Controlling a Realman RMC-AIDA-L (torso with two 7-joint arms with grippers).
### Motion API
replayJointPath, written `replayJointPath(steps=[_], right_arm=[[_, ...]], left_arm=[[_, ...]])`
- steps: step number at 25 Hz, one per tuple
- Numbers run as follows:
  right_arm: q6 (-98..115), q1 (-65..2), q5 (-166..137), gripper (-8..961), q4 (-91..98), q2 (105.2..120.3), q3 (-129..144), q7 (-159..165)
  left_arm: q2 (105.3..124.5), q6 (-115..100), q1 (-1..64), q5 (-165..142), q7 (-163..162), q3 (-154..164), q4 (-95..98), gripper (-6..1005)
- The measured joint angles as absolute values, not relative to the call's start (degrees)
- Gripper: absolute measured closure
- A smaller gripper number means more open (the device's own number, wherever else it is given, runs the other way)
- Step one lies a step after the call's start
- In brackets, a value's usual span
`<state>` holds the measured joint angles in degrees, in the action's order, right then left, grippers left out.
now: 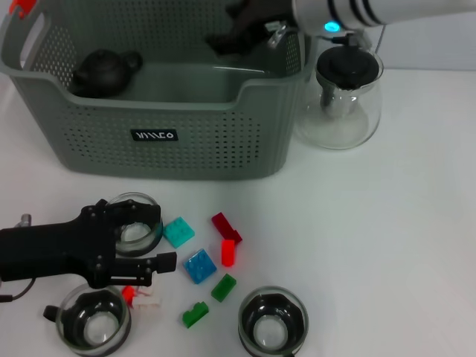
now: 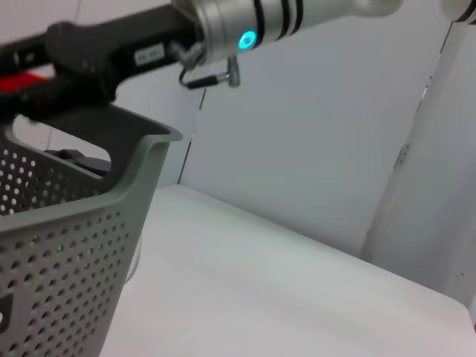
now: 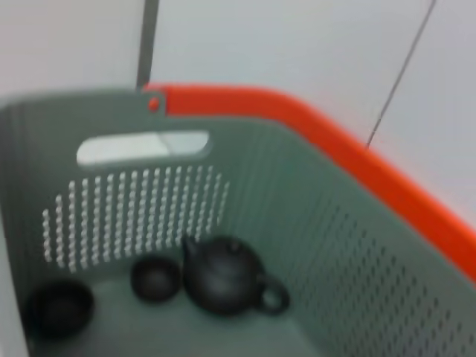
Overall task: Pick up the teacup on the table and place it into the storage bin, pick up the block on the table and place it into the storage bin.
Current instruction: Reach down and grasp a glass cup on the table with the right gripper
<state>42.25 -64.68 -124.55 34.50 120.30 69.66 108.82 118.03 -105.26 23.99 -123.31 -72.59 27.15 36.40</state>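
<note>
Bin (image 1: 186, 141) fills the head view from 10 to 12 o'clock: grey, perforated, with a black label on its front wall and an orange clip at its far left corner. Inside it, at the left end, lies a dark teapot (image 1: 104, 71); the right wrist view shows that teapot (image 3: 223, 277) on the bin floor with a small round lid (image 3: 155, 278) beside it and a dark bowl (image 3: 59, 306) a little apart.

Right gripper (image 1: 242, 33) hangs over the bin's far right corner, inside the rim line; its fingers are partly open.

Left gripper (image 1: 152, 242) sits at 8 o'clock, low over the table, fingers parted in the air above a clear glass teacup (image 1: 136, 227), one finger toward the cup's far side, the other toward its near side. The pads do not touch the glass.

Two more glass cups stand along the near edge, one at 7 o'clock (image 1: 94, 320), one at 6 o'clock (image 1: 273, 321). Between them lie loose blocks: teal (image 1: 178, 232), blue (image 1: 199, 265), two red (image 1: 225, 227), two green (image 1: 223, 287), and a small red-and-white piece (image 1: 137, 296) just under the left gripper.

Glass pot (image 1: 343, 100) with a black lid stands at 1 o'clock, just beside the bin's right wall.
</note>
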Motion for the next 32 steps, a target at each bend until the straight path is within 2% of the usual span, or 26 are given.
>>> replayJointPath(steps=[2,4,9,14,20,26,32], right_arm=[[46.3,-60.8,-121.5,347,43.3,120.35,69.7,109.9],[48.5,-58.9,-119.2,293,47.1,120.34,69.7,109.9],[59.8,-48.5,-106.2,157,64.9,120.17,69.6,108.3],[75.7,-39.7,-95.4,163,73.3,119.78,67.8,103.0],[92.1,-34.2,-97.3,166,73.8,119.34,65.2,99.1],[103.6,-32.2,-103.0,168,73.7,118.99,64.2,99.5],[107.0,-33.7,-112.8,171,74.9,119.50,64.5,109.3]], left_arm=[[118.03,-105.2,24.0,-123.3,-72.6,27.2,36.4,124],[118.04,-105.2,24.0,-123.3,-72.6,27.2,36.4,125],[118.04,-105.3,23.8,-123.3,-72.6,27.2,36.5,126],[118.03,-105.3,23.7,-123.3,-72.6,27.2,36.5,128],[118.03,-105.1,23.4,-123.9,-72.4,27.2,36.6,129],[117.96,-105.3,23.4,-123.9,-71.9,27.2,36.7,131],[117.95,-105.5,23.5,-123.5,-71.9,27.2,36.6,133]])
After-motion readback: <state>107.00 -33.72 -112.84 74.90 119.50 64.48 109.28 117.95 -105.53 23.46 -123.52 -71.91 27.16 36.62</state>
